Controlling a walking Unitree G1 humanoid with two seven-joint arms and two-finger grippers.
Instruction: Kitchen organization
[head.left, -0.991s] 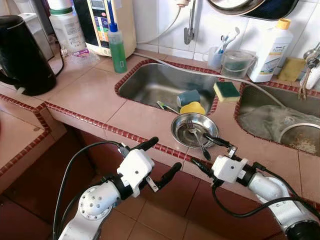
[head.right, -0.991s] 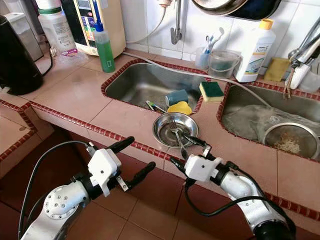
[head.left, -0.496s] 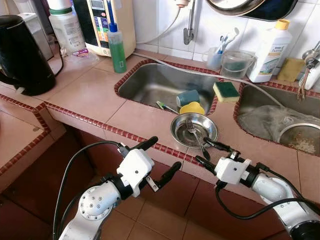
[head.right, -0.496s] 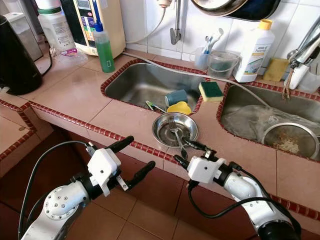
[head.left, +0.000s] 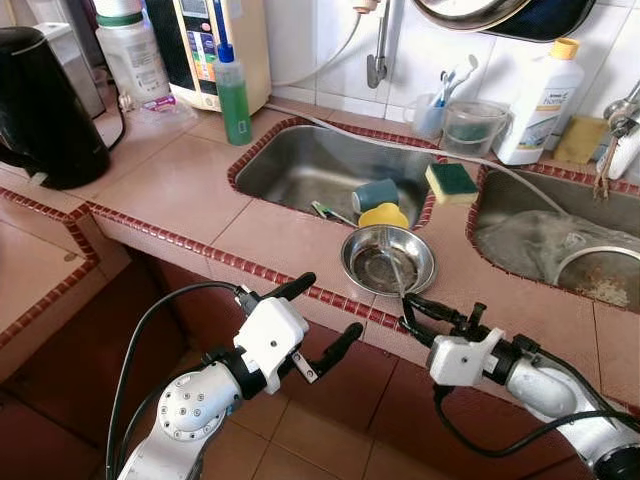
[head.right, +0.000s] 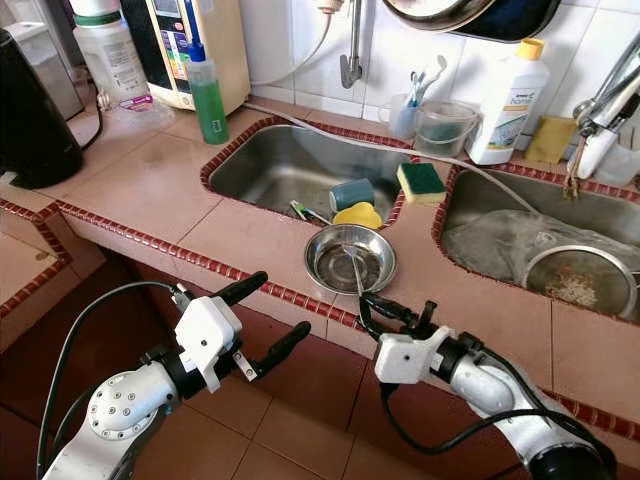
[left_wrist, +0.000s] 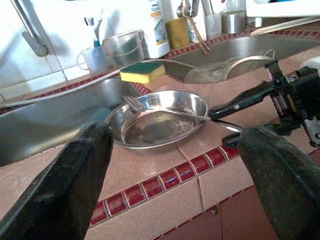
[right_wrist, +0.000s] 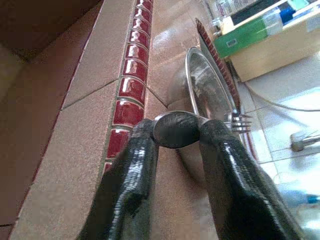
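The organizing looks barely begun: the right end effector (head.right: 366, 309) has only just taken hold of the fork (right_wrist: 210, 121), its two black fingers (right_wrist: 131, 185) pinched on the flat end of the handle, while the tines rest over the far rim of the steel bowl (head.right: 325, 262) just beyond it. Lifting the fork clear and putting it away is, as I judge it, what remains, along with the bowl itself. Further off, past the bowl, a yellow sponge (head.right: 358, 215) and a blue cup (head.right: 352, 192) lie in the sink (head.right: 260, 165), apparently not yet dealt with. The fork is slim, bright, polished metal with a broad rounded handle end, lying nearly flat across the bowl and reaching out over the tiled table (head.right: 250, 235) edge. The left end effector (head.left: 316, 316) hovers spread apart and empty, higher than the table top, off to the side of the bowl.
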